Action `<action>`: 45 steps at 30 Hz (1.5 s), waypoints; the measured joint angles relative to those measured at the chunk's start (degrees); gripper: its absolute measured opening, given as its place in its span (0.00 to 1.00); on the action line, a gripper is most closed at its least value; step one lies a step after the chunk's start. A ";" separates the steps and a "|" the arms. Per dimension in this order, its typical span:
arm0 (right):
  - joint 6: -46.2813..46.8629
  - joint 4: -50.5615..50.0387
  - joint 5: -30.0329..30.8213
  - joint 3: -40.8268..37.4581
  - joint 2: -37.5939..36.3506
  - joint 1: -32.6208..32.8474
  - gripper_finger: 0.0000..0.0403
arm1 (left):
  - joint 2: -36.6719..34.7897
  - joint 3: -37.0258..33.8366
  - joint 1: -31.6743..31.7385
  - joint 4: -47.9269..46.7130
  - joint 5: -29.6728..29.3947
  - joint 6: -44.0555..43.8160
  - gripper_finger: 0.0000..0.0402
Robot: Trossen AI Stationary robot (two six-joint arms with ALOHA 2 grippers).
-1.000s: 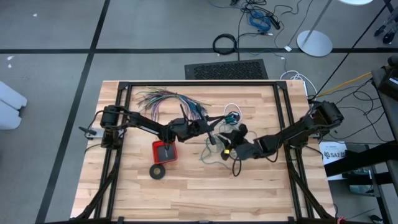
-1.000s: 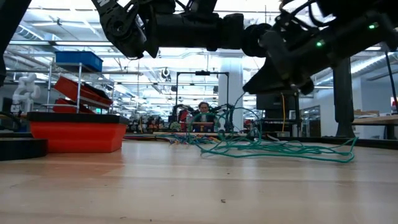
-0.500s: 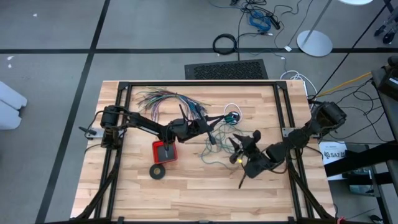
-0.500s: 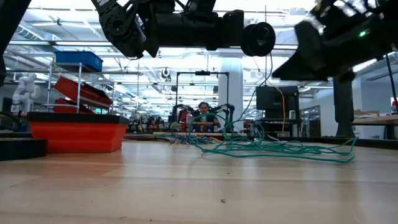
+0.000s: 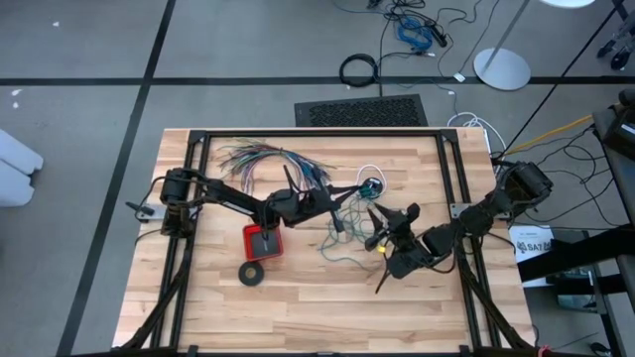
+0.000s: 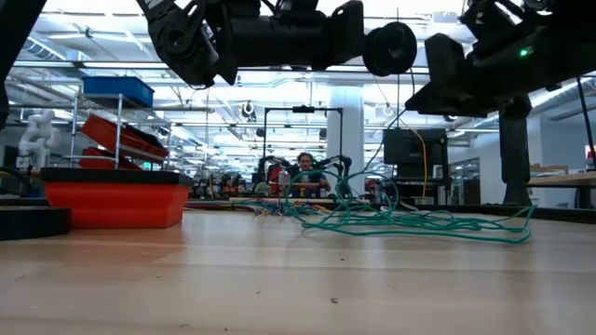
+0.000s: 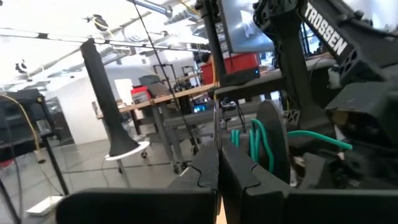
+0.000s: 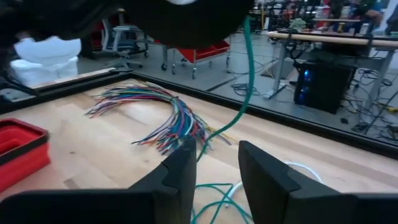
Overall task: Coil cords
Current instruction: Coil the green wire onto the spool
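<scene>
The teal-green wire (image 5: pixel 342 241) lies as a loose tangle (image 6: pixel 391 220) on the table's middle. One strand (image 8: pixel 247 68) rises to a black round piece (image 7: pixel 274 142) with a few teal turns (image 7: pixel 254 142) beside it. That piece hangs in the air at the tip of my left gripper (image 7: pixel 219 167), which is shut and points toward the table's right. My right gripper (image 8: pixel 217 167) stands open just near of it; the strand runs down between its fingers, and I cannot tell whether they touch it. A thin white cord (image 5: pixel 365 170) loops on the wood at the far side. My left gripper holds the black round piece (image 6: pixel 389 48) at its fingertips, level from the table's left and tipped slightly up. The fingers themselves hide where they meet it. The piece is lifted clear, and the teal strand hangs slack from it to the tangle.
A fanned bundle of many-coloured wires (image 5: pixel 263 157) lies at the far left. A red box (image 5: pixel 264 241) and a black tape ring (image 5: pixel 252 273) sit near the left arm. Black frame rails (image 5: pixel 451 188) run along the table's sides. Bare wood lies toward the near edge.
My right gripper has moved a little toward the table's right and up, still beside the left gripper. It has swung round so that its fingers point toward the far edge. The round piece and the tangle have stayed in place.
</scene>
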 joint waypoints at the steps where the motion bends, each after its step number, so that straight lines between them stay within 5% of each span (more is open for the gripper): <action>1: -0.73 0.17 0.00 0.00 0.00 -0.24 0.24 | 0.00 0.00 -0.03 0.00 0.19 -0.76 0.00; 11: -2.65 0.39 0.56 -0.02 0.00 -0.58 0.10 | 0.00 -0.01 -0.82 0.13 1.20 -2.11 0.00; 26: -2.94 0.72 -1.76 -0.04 0.02 -2.00 0.26 | 0.00 -0.02 -1.51 1.35 1.74 -3.44 0.00; 45: -4.18 1.57 -2.10 -0.06 0.02 -3.67 0.01 | 0.00 -0.02 -1.80 1.33 4.44 -6.62 0.00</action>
